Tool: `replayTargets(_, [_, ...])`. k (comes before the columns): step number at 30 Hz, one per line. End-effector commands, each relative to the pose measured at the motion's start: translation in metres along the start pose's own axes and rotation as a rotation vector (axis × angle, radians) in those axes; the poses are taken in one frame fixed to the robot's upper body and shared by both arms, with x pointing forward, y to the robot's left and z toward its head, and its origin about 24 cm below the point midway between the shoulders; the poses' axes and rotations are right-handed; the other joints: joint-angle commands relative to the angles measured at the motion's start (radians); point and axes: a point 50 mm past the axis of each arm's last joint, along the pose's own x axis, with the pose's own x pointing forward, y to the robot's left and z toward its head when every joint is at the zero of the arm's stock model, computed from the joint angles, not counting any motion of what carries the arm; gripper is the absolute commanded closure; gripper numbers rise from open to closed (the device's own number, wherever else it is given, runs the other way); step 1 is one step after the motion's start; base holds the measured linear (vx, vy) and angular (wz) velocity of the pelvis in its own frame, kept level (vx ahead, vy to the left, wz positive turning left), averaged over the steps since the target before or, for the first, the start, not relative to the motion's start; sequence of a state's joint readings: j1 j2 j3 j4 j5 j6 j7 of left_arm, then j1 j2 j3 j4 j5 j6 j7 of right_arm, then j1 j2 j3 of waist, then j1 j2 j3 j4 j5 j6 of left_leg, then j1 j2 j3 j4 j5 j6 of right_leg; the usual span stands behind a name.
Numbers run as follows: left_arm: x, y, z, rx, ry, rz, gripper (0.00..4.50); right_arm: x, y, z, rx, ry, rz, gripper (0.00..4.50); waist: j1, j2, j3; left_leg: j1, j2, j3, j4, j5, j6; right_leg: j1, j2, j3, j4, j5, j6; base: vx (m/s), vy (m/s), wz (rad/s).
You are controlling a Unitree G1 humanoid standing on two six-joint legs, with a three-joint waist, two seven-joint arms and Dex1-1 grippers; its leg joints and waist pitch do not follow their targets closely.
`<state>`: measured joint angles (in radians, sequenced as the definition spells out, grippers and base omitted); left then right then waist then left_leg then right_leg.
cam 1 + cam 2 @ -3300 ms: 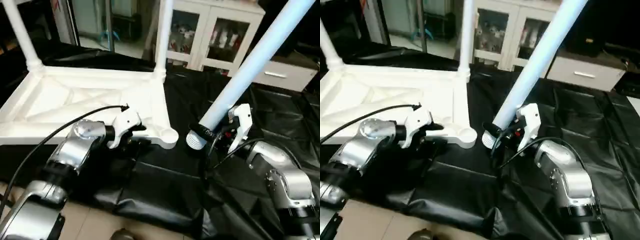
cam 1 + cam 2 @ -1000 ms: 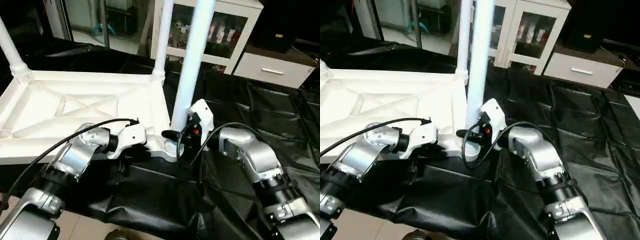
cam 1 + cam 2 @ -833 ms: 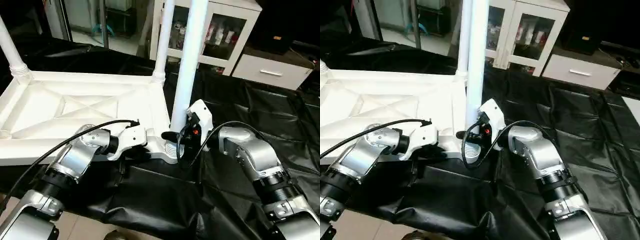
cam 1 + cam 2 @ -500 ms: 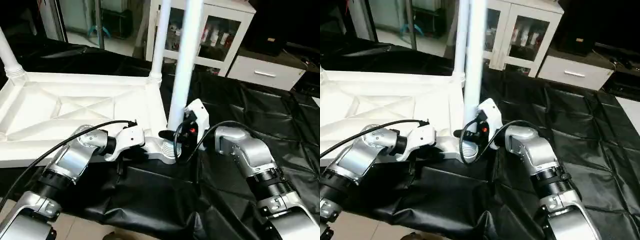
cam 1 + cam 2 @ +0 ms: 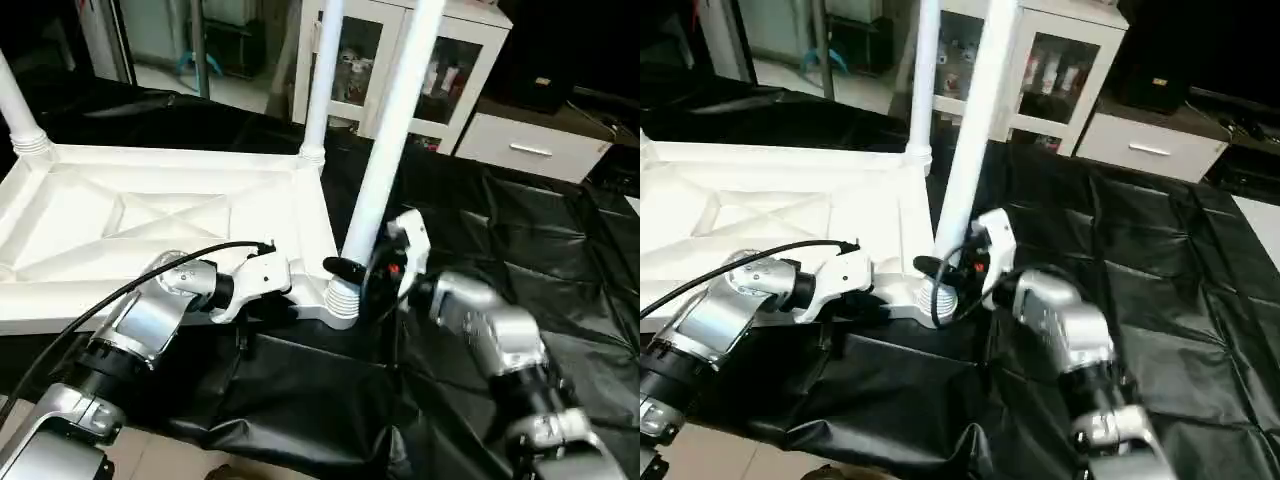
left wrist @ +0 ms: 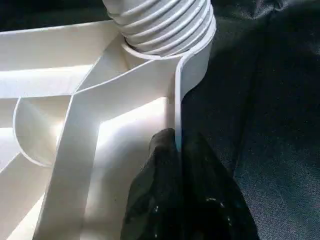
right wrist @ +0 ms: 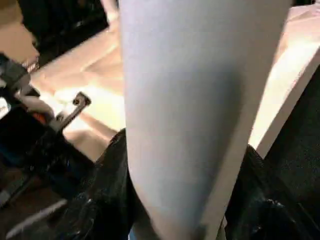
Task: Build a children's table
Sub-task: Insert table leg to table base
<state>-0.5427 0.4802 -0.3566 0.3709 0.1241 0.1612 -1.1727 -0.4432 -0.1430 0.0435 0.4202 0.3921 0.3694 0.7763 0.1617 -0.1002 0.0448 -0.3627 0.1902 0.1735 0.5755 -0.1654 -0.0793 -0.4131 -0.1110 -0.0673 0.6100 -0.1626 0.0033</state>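
From the head views, we see the children's table [image 5: 150, 215] lying upside down on the black-draped desk [image 5: 520, 230], the new leg [image 5: 385, 160] leaning in the near corner socket [image 5: 338, 298], clasped low by our right tool [image 5: 358, 275]. At the left wrist, our left tool [image 6: 175, 145] pinches the thin, stiff rim. At the right wrist, the smooth hollow-looking tube seems light but slippery: we would grip low.

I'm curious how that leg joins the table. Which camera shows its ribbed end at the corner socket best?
The left wrist view: the ribbed end sits close up in the corner socket. The head views show it small under the leg, beside the right gripper. The right wrist view shows the shaft.
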Motion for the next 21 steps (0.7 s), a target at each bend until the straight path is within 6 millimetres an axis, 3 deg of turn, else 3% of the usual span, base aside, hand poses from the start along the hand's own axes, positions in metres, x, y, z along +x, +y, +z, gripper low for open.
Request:
replayTargets(1, [0.010, -0.006, -0.001, -0.014, -0.019, -0.021, 4.50, -0.018, -0.015, -0.025, 0.073, 0.034, -0.108, 2.63, 0.000, 0.022, -0.060, 0.017, 0.035, -0.011, -0.082, -0.376, -0.061, 0.035, -0.043, 0.035, -0.067, -0.274, -0.151, 0.000, 0.000, 0.00])
replayTargets(5, [0.010, -0.006, 0.000, -0.012, -0.022, -0.012, 4.50, -0.026, -0.013, -0.040, 0.067, 0.007, -0.109, 2.63, 0.004, 0.022, -0.057, 0.017, 0.036, -0.012, -0.084, -0.403, -0.061, 0.033, -0.043, 0.036, -0.072, -0.309, -0.142, 0.000, 0.000, 0.00])
replayTargets(10, [0.010, -0.005, 0.000, -0.012, -0.021, 0.002, 4.50, -0.032, -0.010, -0.041, 0.035, -0.060, -0.103, 2.63, 0.007, 0.023, -0.051, 0.024, 0.036, -0.018, -0.090, -0.493, -0.062, 0.028, -0.048, 0.036, -0.088, -0.429, -0.116, 0.000, 0.000, 0.00])
replayTargets(14, [0.008, -0.003, -0.001, -0.012, -0.016, 0.010, 4.50, -0.036, -0.009, -0.042, 0.027, -0.092, -0.104, 2.64, 0.004, 0.023, -0.051, 0.022, 0.037, -0.022, -0.093, -0.507, -0.058, 0.029, -0.048, 0.036, -0.090, -0.442, -0.112, 0.000, 0.000, 0.00])
replayTargets(17, [0.006, -0.002, -0.002, -0.012, -0.012, 0.012, 4.50, -0.035, -0.008, -0.038, 0.031, -0.102, -0.081, 2.64, 0.006, 0.029, -0.051, 0.023, 0.037, -0.022, -0.093, -0.503, -0.057, 0.028, -0.047, 0.037, -0.089, -0.431, -0.117, 0.000, 0.000, 0.00])
replayTargets(21, [0.004, 0.000, -0.003, -0.010, -0.006, 0.014, 4.50, -0.032, -0.006, -0.027, 0.012, -0.112, -0.029, 2.64, 0.005, 0.025, -0.052, 0.020, 0.037, -0.019, -0.093, -0.484, -0.054, 0.030, -0.045, 0.037, -0.086, -0.402, -0.125, 0.000, 0.000, 0.00])
